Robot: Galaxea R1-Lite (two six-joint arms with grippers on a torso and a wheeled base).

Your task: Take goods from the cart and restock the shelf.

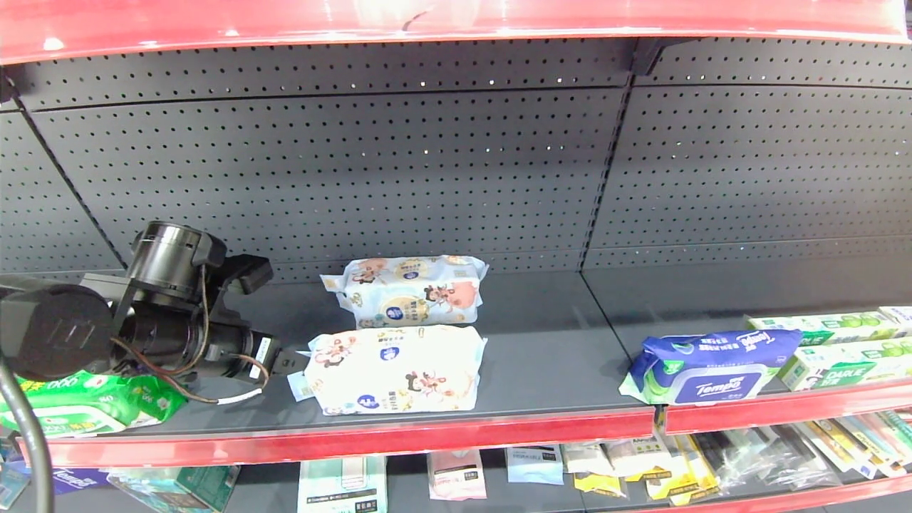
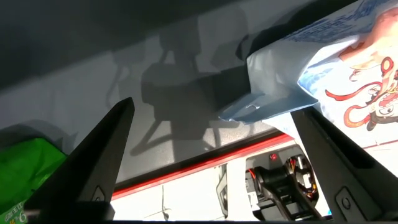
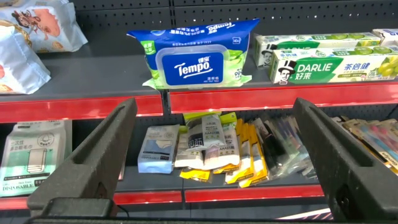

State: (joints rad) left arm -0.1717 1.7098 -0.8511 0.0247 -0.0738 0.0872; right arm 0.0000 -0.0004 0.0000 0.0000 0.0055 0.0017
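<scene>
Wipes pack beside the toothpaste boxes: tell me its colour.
The wipes pack is blue with green patches and a white-rimmed lid; clearest in the right wrist view.

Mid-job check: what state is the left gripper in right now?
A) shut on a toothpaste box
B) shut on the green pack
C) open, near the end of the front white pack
C: the left gripper has its fingers wide apart with nothing clamped, and the sealed end of the front white pack lies near them.
</scene>
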